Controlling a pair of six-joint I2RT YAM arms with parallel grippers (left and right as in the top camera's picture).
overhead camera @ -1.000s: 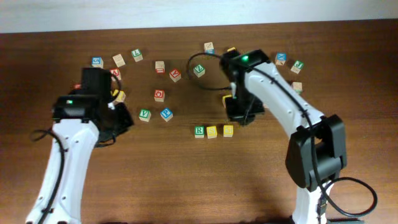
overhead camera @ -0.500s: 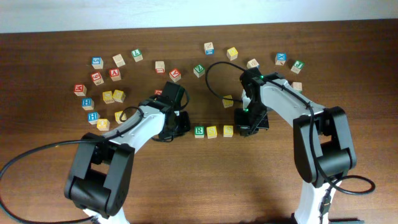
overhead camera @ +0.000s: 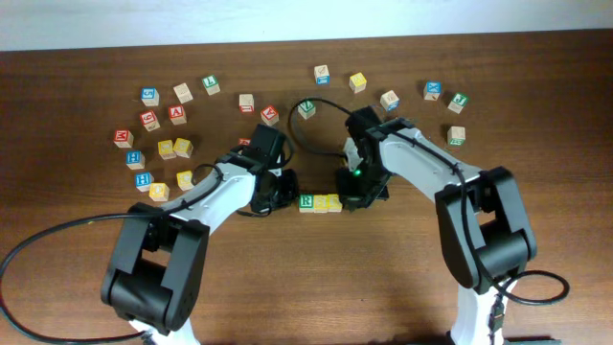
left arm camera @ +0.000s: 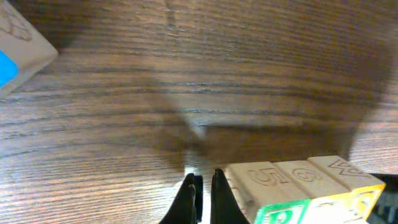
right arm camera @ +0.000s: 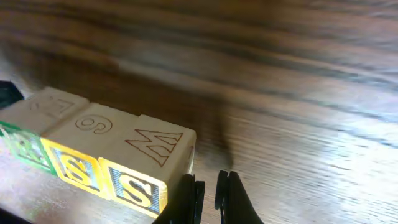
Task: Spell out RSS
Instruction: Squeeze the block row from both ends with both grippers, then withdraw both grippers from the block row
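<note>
The white cube with the green R point(overhead camera: 306, 202) and two yellow S cubes point(overhead camera: 322, 202) point(overhead camera: 334, 202) stand in a tight row at the table's middle. My left gripper point(overhead camera: 285, 192) is shut and empty, with its fingertips point(left arm camera: 202, 190) just left of the R cube point(left arm camera: 283, 214). My right gripper point(overhead camera: 352, 195) is shut and empty, with its fingertips point(right arm camera: 208, 190) against the right side of the last S cube point(right arm camera: 134, 186). The other S cube point(right arm camera: 74, 168) and the R cube point(right arm camera: 22, 146) follow to the left in the right wrist view.
Several other letter cubes lie in an arc along the back, among them a green V cube point(overhead camera: 306, 108) and yellow cubes point(overhead camera: 173, 149) at the left. A blue-faced cube point(left arm camera: 15, 53) sits just behind my left gripper.
My right gripper has moved left and pushed the two yellow S cubes together against the R cube. My left gripper has moved a long way right, up to the R cube.
</note>
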